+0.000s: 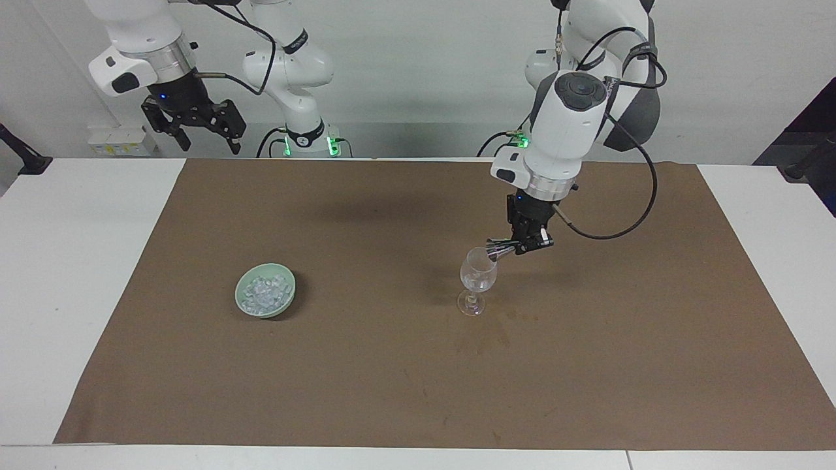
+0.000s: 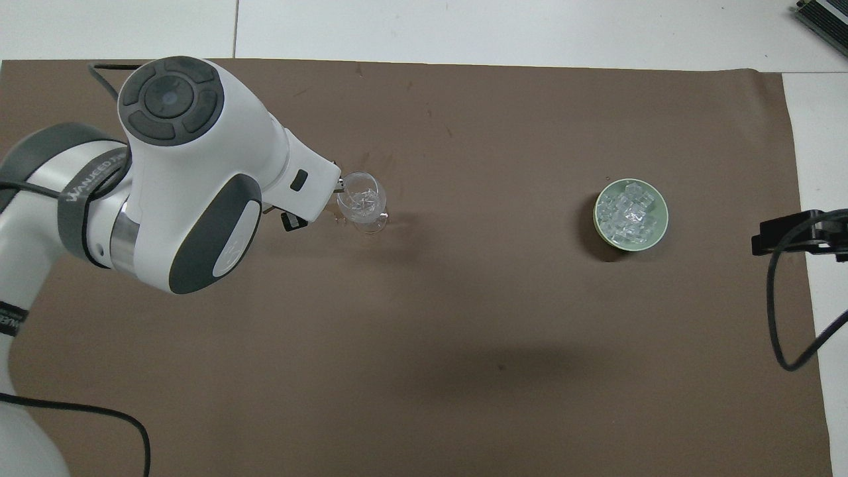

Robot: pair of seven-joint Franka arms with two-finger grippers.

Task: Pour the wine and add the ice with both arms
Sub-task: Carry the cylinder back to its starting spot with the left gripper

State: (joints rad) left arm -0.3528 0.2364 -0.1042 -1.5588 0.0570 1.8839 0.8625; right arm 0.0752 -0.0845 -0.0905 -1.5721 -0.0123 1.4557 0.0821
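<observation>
A clear wine glass stands on the brown mat toward the left arm's end. Something clear glints in its bowl. My left gripper hangs beside the glass rim, shut on a small metal measuring cup that is tipped on its side, mouth at the rim. In the overhead view the left wrist hides most of that cup. The ice lies heaped in a pale green bowl toward the right arm's end. My right gripper waits open, raised over the table edge by its base.
The brown mat covers most of the white table. The left arm's black cable loops out beside its wrist. A black cable from the right arm hangs over the mat's edge.
</observation>
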